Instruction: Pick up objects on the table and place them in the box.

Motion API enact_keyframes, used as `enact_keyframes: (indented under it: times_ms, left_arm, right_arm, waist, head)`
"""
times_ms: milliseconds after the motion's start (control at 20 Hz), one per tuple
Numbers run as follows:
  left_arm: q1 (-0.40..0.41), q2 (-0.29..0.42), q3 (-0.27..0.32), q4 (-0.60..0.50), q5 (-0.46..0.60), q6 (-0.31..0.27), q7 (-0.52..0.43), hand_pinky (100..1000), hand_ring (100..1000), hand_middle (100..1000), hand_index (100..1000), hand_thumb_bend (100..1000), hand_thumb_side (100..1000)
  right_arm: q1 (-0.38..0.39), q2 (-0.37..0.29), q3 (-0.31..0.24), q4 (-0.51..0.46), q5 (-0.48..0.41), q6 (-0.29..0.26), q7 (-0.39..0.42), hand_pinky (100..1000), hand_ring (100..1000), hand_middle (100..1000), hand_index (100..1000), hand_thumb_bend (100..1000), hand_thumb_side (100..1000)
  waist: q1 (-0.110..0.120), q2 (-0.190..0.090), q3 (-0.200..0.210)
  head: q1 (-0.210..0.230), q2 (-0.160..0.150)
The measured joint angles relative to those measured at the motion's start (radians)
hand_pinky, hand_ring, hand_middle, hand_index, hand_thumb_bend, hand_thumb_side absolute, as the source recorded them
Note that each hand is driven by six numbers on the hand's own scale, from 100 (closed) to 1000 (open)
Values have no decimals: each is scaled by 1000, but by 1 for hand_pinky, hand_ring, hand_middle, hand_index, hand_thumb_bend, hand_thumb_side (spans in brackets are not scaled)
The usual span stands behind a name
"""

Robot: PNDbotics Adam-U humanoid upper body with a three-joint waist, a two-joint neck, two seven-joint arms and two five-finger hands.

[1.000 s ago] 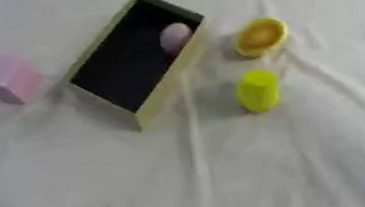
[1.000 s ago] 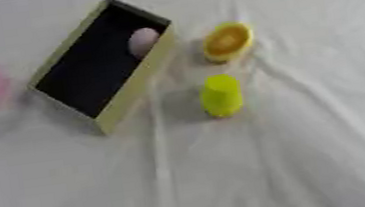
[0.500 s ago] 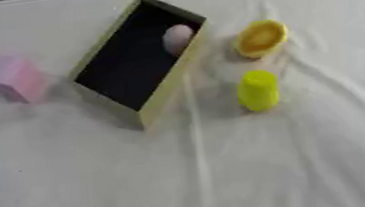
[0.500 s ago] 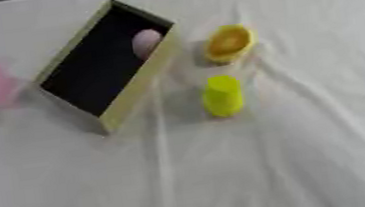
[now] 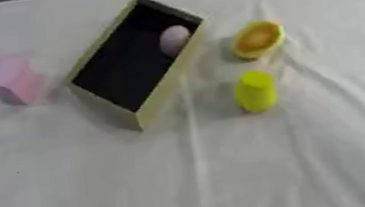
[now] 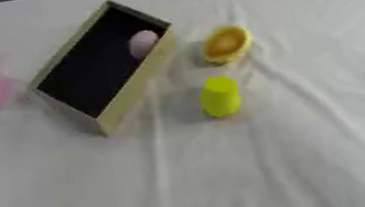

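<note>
We are viewing box [image 5: 133, 66] lying open on table [image 5: 231, 179], pale egg [image 5: 174, 39] inside; yellow cylinder [image 5: 255, 91], orange bowl [image 5: 258, 39], pink block [image 5: 10, 79] waiting outside. Hands out of view but for a dark fingertip at left edge, state untellable.

Box [image 5: 161, 103] set askew at table [image 5: 231, 179] centre, egg-shaped item [image 5: 174, 39] inside at far end. Block [image 5: 12, 80] left of box. Bowl [image 5: 258, 39] right of box; cylinder [image 5: 255, 90] nearer, before bowl.
</note>
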Motion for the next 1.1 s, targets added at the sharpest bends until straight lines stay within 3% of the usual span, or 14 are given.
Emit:
enact_keyframes:
  times_ms: [300,350,550,1100]
  left_arm:
    - [-32,-18,-54,80,-60,-52,-104,873,847,822,908,739,109]
    - [-37,-22,-59,89,-66,-57,-121,875,851,824,907,740,108]
    - [-52,-35,-71,121,-82,-67,-169,881,858,831,908,746,100]
    - [-91,-98,-89,229,-160,-79,-212,884,873,849,927,742,100]
  right_arm:
    - [-6,-4,9,0,0,0,7,901,914,758,911,100,658]
    - [-9,-4,12,0,0,1,9,902,914,756,911,100,626]
    - [-11,-4,18,0,-1,5,17,902,915,754,911,100,657]
    - [-10,-4,21,0,-1,10,29,904,917,751,911,100,657]
  waist:
    - [6,-1,0]
    - [6,-2,0]
    - [6,-3,-1]
    - [6,-3,-12]
  head:
    - [0,0]
    - [1,0]
    - [3,0]
    - [17,1]
